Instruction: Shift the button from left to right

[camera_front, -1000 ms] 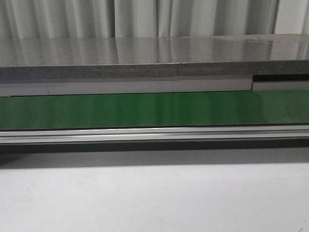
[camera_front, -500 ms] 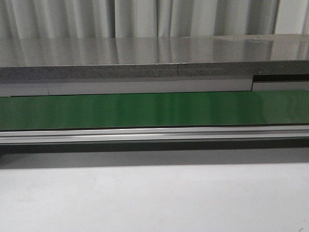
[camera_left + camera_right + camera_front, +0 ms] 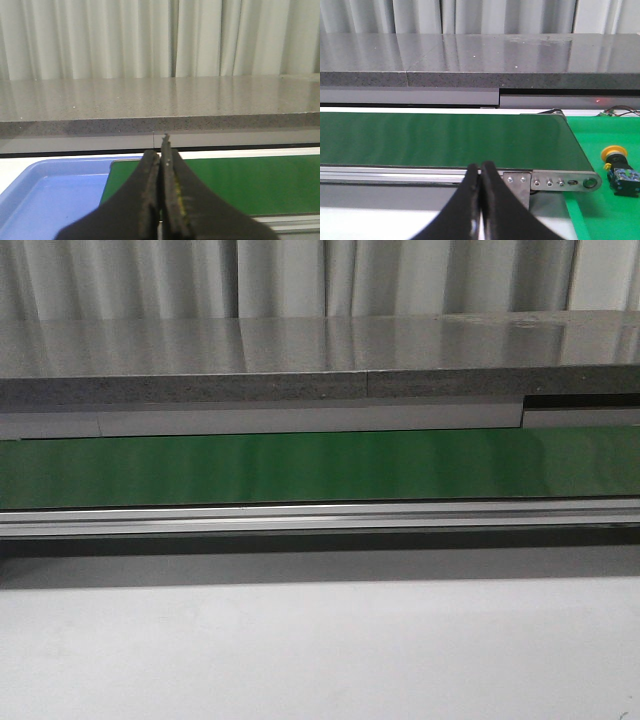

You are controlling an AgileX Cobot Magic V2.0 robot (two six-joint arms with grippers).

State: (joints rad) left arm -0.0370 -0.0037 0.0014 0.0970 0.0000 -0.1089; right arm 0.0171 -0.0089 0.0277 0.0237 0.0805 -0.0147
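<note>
The green conveyor belt (image 3: 320,468) spans the front view; both arms are outside that view. A blue tray (image 3: 55,192), partly cut off, sits at its left end. Left gripper (image 3: 160,170) and right gripper (image 3: 480,172) are fully closed, empty. The button (image 3: 618,169) rests on the green mat (image 3: 600,210) beyond the belt's right end.

Surfaces: sheen, speckle and cloth

The green belt (image 3: 320,468) has a smooth satin sheen beside its brushed metal rail (image 3: 320,517); the speckled grey stone-like counter (image 3: 300,350) is glossy, and the pale curtain (image 3: 300,278) looks like cloth.
</note>
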